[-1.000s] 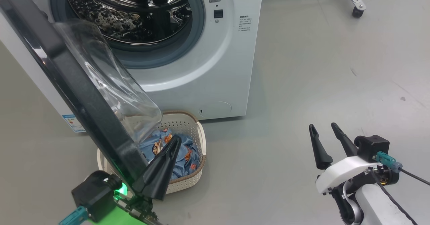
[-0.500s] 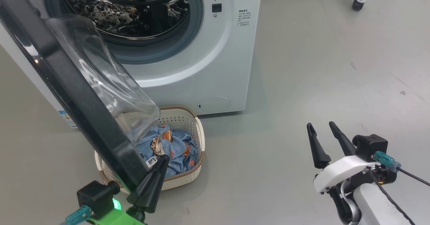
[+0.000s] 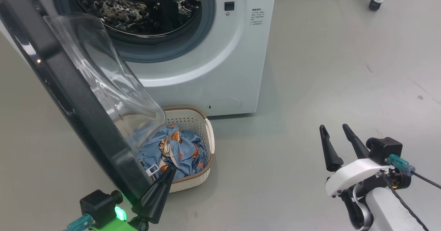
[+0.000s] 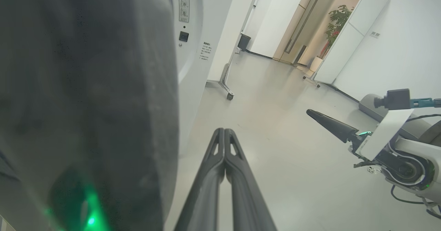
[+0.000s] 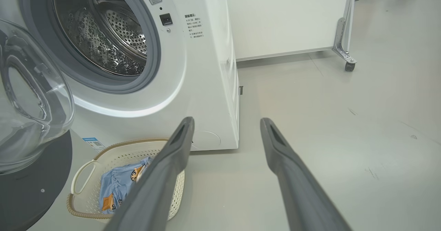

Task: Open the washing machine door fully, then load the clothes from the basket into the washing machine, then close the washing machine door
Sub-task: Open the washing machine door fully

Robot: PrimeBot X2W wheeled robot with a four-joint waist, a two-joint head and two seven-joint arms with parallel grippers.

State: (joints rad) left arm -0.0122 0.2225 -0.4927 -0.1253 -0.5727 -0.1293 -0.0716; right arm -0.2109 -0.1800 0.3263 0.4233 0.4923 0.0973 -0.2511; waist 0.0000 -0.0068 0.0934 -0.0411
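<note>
As the left gripper (image 3: 170, 171), fingers pressed together, moves lower, the washing machine door (image 3: 89, 120) beside it stands wider; loading looks near.

washing machine (image 3: 220, 69): white, grey seal (image 3: 207, 20) | door (image 3: 79, 113): black rim, clear glass | clothes (image 3: 182, 153): light blue, orange-brown figures | basket (image 3: 193, 120): cream, brown rim | label (image 5: 91, 143): seemingly blue
</note>
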